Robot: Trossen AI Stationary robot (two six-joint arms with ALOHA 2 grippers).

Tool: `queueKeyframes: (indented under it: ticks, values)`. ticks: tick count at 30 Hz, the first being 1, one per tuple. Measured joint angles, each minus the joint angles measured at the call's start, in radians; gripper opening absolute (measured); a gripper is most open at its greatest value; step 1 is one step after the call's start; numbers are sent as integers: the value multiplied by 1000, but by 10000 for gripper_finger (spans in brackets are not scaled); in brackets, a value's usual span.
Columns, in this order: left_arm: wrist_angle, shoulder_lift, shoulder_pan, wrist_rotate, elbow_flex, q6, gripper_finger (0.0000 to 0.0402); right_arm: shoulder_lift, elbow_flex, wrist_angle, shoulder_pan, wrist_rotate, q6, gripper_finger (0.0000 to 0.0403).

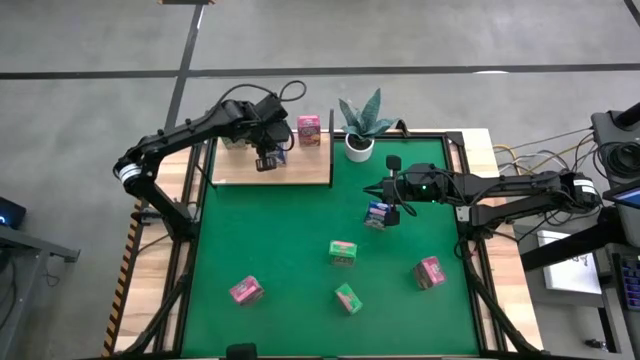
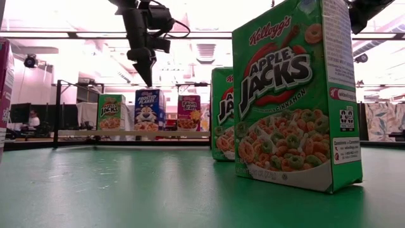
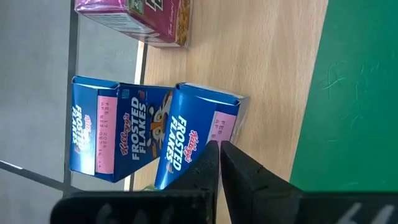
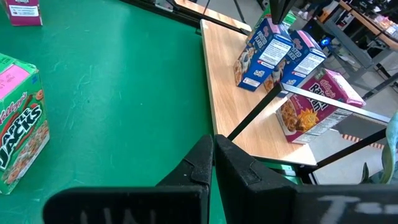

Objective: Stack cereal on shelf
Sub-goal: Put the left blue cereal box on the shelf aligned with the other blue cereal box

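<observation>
The shelf [image 1: 300, 170], a light-wood board with black posts, lies at the table's far left. On it stand two blue cereal cartons side by side [image 3: 127, 130] [image 3: 199, 134], a pink one [image 1: 308, 128] and a green one [image 2: 111, 113]. My left gripper [image 3: 219, 144] is shut and points steeply down just above the top of the nearer blue carton; the low view shows a small gap between them [image 2: 150, 81]. My right gripper [image 4: 212, 142] waits shut above mid-table, holding nothing. A blue carton [image 1: 378, 213] stands on the felt beside it.
Loose cartons sit on the green felt: two green [image 1: 342, 253] [image 1: 347, 298] and two pink [image 1: 246, 290] [image 1: 430, 271]. A potted plant [image 1: 360, 140] stands just right of the shelf at the far edge. Thin black posts [image 2: 58, 114] rise at the shelf's edges.
</observation>
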Motion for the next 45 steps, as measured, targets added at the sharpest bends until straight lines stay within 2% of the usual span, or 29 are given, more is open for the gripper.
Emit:
queueKeyframes:
  ticks: [8, 11, 13, 24, 33, 39, 45]
  values:
    - [72, -1, -1, 8, 0, -69, 0, 0, 0, 0, 0, 0, 0, 9]
    - [106, 0, -2, 97, 0, -76, 0, 0, 0, 0, 0, 0, 0, 9]
    - [114, 5, -4, 112, 0, -73, 0, 0, 0, 0, 0, 0, 0, 9]
    - [180, 39, -2, 77, -43, -71, 0, 0, 0, 0, 0, 0, 0, 9]
    - [145, 40, -1, 63, -17, -112, 0, 0, 0, 0, 0, 0, -2, 9]
    - [94, 9, 7, -43, -12, -89, 0, 0, 0, 0, 0, 0, -1, 9]
    - [89, -25, 23, -54, -12, -99, 0, 0, 0, 0, 0, 0, -2, 9]
